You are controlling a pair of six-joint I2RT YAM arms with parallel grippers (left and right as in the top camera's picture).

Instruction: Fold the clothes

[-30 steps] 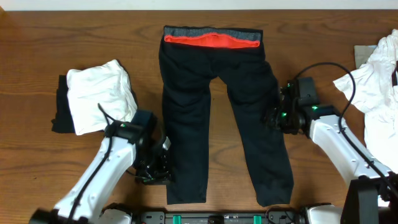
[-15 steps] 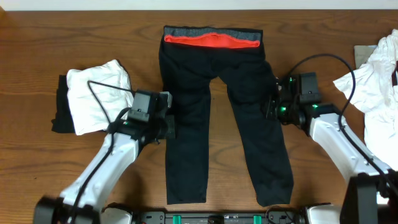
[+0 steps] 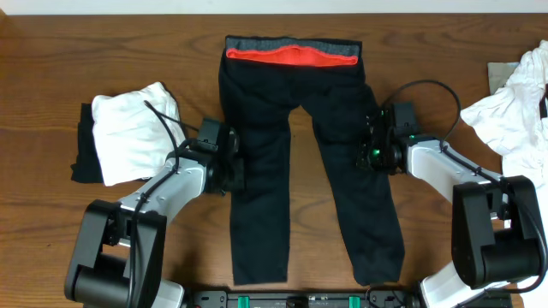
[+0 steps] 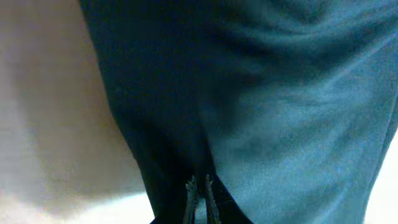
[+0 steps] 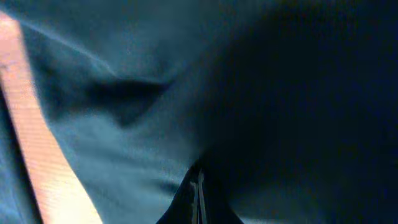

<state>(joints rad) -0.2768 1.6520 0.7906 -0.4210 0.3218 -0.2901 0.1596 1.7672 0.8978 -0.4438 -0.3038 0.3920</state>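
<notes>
Overhead straight down over table (image 3: pixel 51 43); both wrist views close-up on shared trousers (image 3: pixel 261 201).

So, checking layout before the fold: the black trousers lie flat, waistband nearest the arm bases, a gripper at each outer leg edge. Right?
No. The overhead view shows the waistband at the far end, away from the arm bases. The trousers lie flat, with the left gripper and right gripper at the outer leg edges.

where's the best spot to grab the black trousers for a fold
Take the black trousers by the outer edge of each leg at thigh height, one gripper from each side. They lie flat with legs spread, so those edges are exposed; the left gripper and right gripper sit there.
</notes>
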